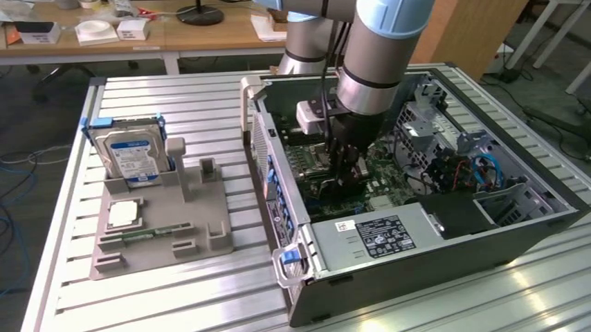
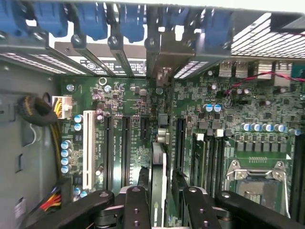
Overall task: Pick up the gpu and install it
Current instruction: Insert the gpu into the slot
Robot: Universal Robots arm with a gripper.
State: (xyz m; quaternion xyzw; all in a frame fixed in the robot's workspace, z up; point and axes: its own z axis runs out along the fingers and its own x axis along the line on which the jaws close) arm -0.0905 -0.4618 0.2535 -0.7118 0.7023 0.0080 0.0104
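Black fingers [image 2: 137, 210], one each side of the gpu [image 2: 158, 181], pinching the card edge-on so it stands upright over the motherboard [image 2: 119, 95] slots, inside the computer case [image 1: 517, 228]. Hard drive [image 1: 132, 158] well apart, on the tabletop [image 1: 185, 97] holder [image 1: 148, 256].

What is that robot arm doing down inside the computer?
The arm has reached into the open computer case and its gripper sits just above the motherboard. Between its fingers stands the gpu, a thin card held on edge over the row of long expansion slots. Outside the case, on the exterior view's left, a grey holder carries a hard drive.
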